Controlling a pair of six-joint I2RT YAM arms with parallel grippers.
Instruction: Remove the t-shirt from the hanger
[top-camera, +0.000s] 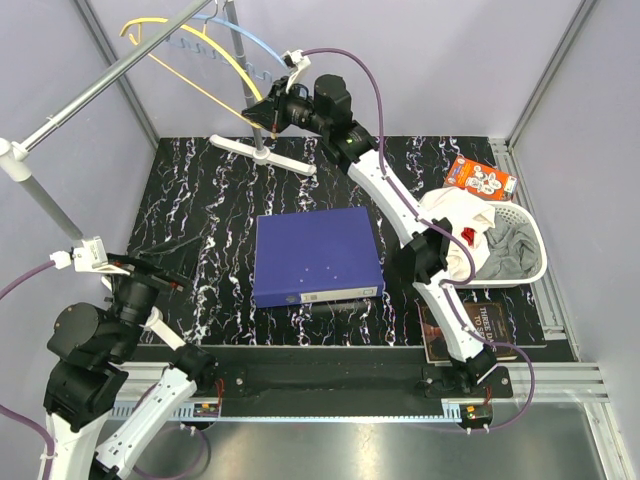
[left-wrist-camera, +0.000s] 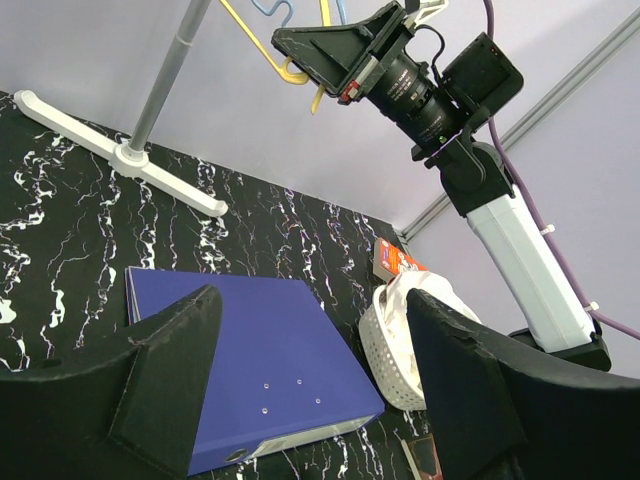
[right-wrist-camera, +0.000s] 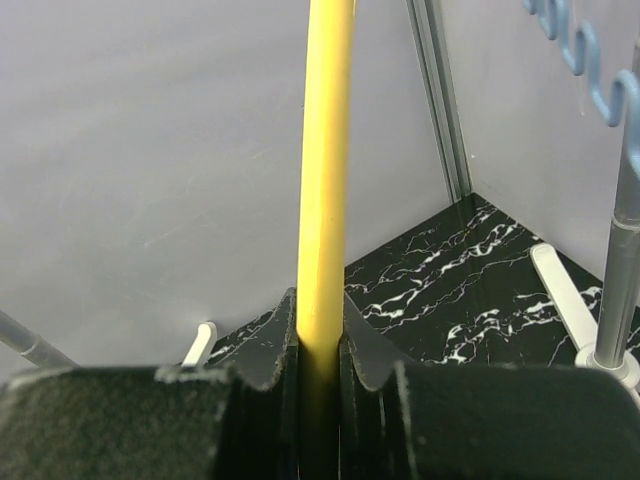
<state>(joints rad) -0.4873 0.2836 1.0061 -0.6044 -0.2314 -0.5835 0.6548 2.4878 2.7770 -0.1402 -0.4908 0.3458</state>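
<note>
Clamping the yellow plastic hanger: right gripper has its jaws nearly closed, the rod pinched between them, up by the grey metal clothes rail at the far side. Left gripper is spread wide at near left with nothing in it.

The hanger looks bare, as does the light blue hanger beside it. The likely t-shirt is the white garment draped over the rim of the white plastic laundry basket at right. There's grey cloth in there too, so I can't confirm which is the tee.

Risks:
- The hook appears to be on the rail, so a sideways pull could rock the stand.
- The thin rod could twist or slip in the pinch.
- The yellow hanger could snag the blue one.
- The right forearm passes just beside the basket and could drag the garment out.
</note>
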